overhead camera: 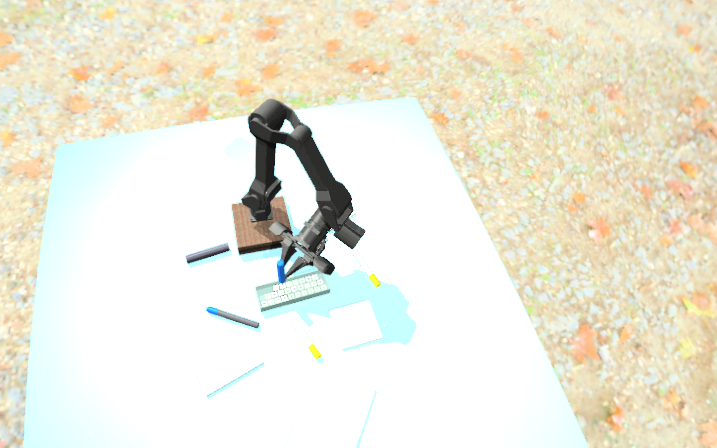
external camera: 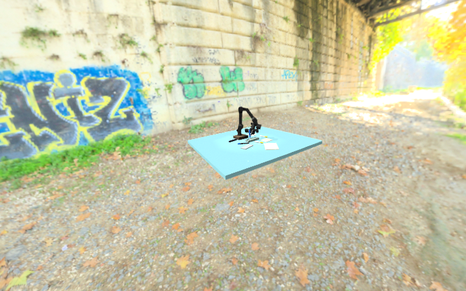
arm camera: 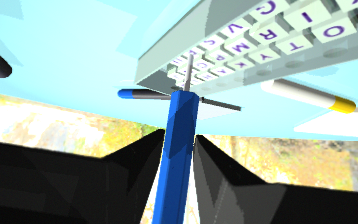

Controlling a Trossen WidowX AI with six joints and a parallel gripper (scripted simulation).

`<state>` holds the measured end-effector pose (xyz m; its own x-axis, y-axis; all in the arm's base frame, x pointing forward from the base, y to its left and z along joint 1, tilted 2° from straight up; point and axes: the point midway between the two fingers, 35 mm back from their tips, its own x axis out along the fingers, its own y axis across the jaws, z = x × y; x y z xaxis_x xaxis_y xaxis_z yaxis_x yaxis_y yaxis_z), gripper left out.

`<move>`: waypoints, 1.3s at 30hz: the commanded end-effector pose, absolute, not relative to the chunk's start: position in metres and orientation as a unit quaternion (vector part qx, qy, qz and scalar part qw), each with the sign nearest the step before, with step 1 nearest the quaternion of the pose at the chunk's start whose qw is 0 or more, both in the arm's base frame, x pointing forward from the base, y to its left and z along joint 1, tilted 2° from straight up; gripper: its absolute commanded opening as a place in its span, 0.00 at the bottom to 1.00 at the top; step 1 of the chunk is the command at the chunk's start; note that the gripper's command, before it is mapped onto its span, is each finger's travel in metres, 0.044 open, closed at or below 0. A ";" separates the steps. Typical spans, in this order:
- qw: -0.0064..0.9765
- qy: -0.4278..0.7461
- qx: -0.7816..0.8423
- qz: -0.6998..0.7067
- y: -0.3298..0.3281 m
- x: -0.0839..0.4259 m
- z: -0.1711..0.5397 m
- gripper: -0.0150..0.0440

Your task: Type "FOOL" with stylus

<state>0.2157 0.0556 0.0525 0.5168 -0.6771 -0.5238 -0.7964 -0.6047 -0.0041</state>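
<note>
right up close, in the wrist view, the gripper [arm camera: 180,150] is clamped on the blue stylus [arm camera: 180,150], one dark finger [arm camera: 130,165] on each side of the shaft, pressing it between them. the stylus runs up the middle of that view and ends in a thin grey tip [arm camera: 189,70] that reaches the near rows of the keyboard [arm camera: 260,45]. the tip sits among the keys at the end of the board, but the lettering there is too small and slanted to tell which key it is on, or whether it is pressed down.

from above, the stylus [overhead camera: 280,271] stands nearly upright at the left end of the pale green keyboard [overhead camera: 293,292], with the gripper [overhead camera: 299,261] leaning down over it from the arm [overhead camera: 294,161]. the arm rises from a brown wooden base [overhead camera: 258,225] just behind the keyboard.

around the board lie other things on the light blue table [overhead camera: 99,222]: a grey pen with a blue cap [overhead camera: 232,317] to the left front, a white marker with a yellow end [overhead camera: 306,340] just in front, another yellow-ended marker [overhead camera: 365,268] off to the right, and a dark grey rod [overhead camera: 207,253] left of the base. white sheets of paper [overhead camera: 356,323] lie in front and to the right, washed out by the glare.

further off, the table [external camera: 249,158] sits on gravel strewn with orange leaves [external camera: 184,260], and beyond it stands a stone wall with blue and yellow graffiti [external camera: 57,104].
</note>
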 end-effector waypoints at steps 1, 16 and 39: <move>0.118 0.428 -0.863 0.242 0.055 0.216 0.050 0.39; 0.118 0.428 -0.863 0.242 0.055 0.216 0.047 0.39; 0.118 0.428 -0.863 0.241 0.055 0.217 0.084 0.39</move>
<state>0.2157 0.0542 0.0808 0.5105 -0.6850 -0.5198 -0.7974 -0.6034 0.0121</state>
